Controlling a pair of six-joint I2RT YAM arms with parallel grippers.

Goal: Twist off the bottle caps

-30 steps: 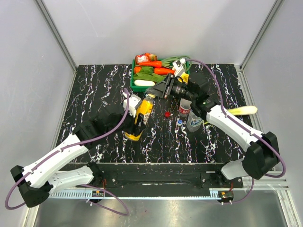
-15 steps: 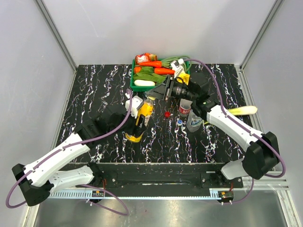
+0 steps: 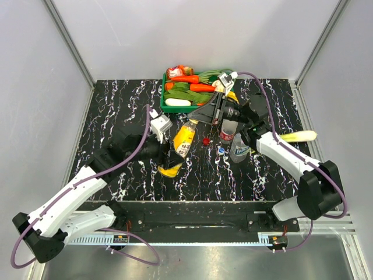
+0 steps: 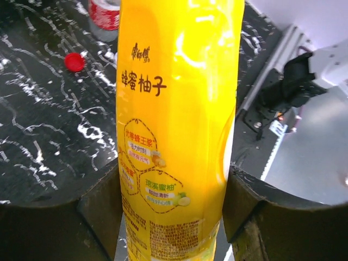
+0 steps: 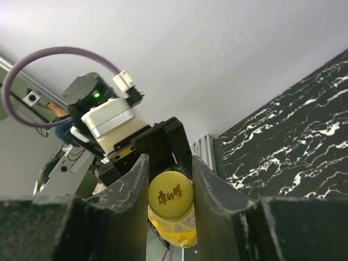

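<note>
Right gripper is pinched tight on the yellow cap. Left gripper clamps the juice bottle, tilted above the table. I'd twist squarely about the neck, with the left grip firm against slipping.

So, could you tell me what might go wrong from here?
The juice bottle hangs tilted in the left pincer, gripped low; when the right pincer twists the yellow cap, the bottle might turn or slip. Once open, juice could spill. The right arm could knock the red-label bottle standing beside it.
</note>
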